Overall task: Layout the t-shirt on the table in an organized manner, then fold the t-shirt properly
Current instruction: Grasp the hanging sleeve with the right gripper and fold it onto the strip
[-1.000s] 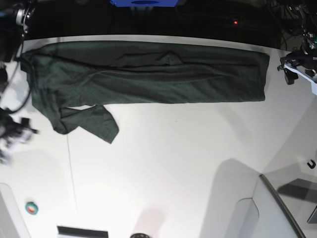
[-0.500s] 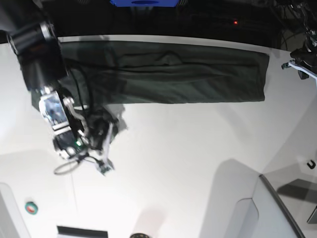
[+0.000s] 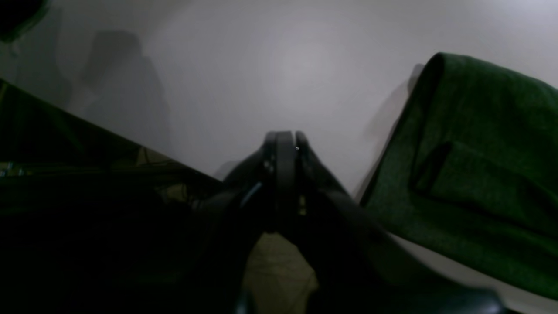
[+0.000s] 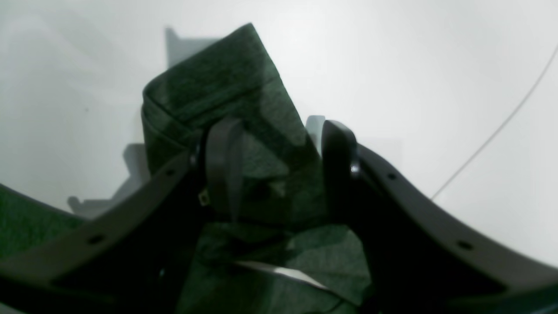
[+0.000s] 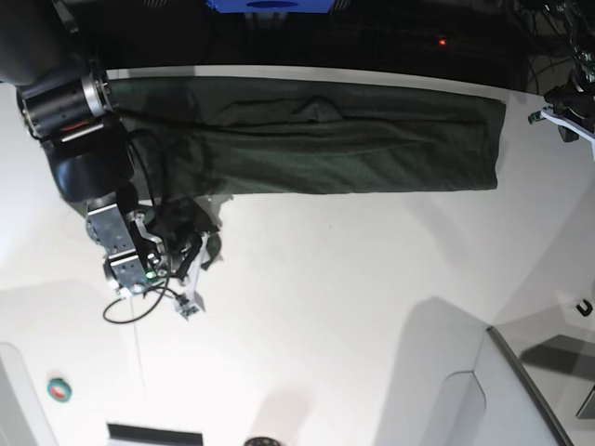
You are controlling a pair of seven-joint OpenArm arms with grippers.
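The dark green t-shirt lies folded into a long band across the back of the white table. Its sleeve sticks out at the band's left end. My right gripper is down on that sleeve. In the right wrist view the right gripper stands open, its fingers astride the bunched sleeve cloth. My left gripper hovers just off the shirt's right end. The left wrist view shows the left gripper shut on nothing, with the t-shirt's edge to its right.
A grey angled panel fills the front right corner. A green tape roll lies front left, near a thin dark seam line. A loose cable loops under my right wrist. Beyond the table's back edge it is dark.
My right arm has swung in from the left and come down onto the sleeve. The left gripper's jaws have closed.
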